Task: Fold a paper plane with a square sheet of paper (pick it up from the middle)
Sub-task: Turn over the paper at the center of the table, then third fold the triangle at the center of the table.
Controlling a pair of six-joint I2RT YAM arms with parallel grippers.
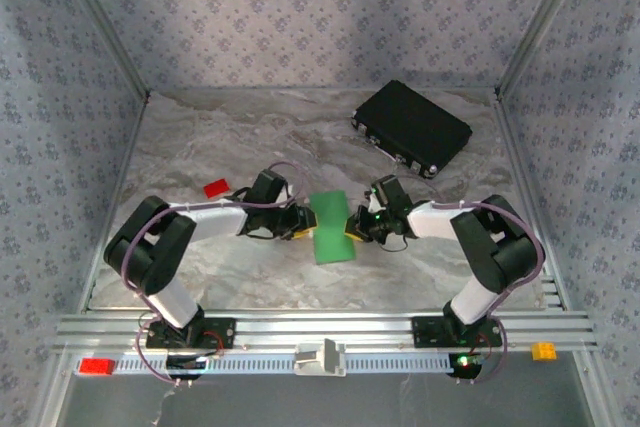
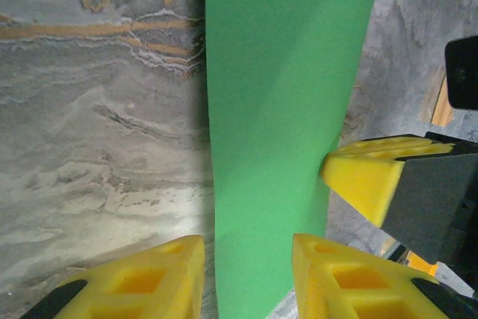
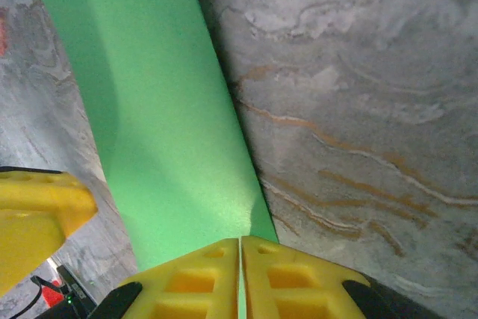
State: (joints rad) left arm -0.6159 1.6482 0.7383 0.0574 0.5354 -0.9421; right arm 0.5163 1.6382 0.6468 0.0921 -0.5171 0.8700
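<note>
Right wrist view shows the right gripper [image 3: 240,250] with its two yellow fingers pressed together on the edge of the green sheet of paper [image 3: 157,125], a thin green line visible in the seam between them. From the left wrist, the left gripper [image 2: 248,252] has its jaws spread, and the paper runs up through the gap between them; whether either pad actually touches it is hard to tell from this angle. One yellow finger of the right gripper meets the paper's far edge just beyond. From the top camera, the paper is a narrow rectangle, longer than it is wide, at the middle of the grey marbled table [image 1: 230,137], with one gripper at each long edge. A small red block [image 1: 216,188] lies just beyond the left arm's forearm. A black case [image 1: 412,127] sits toward the far right corner, well apart from the paper.
</note>
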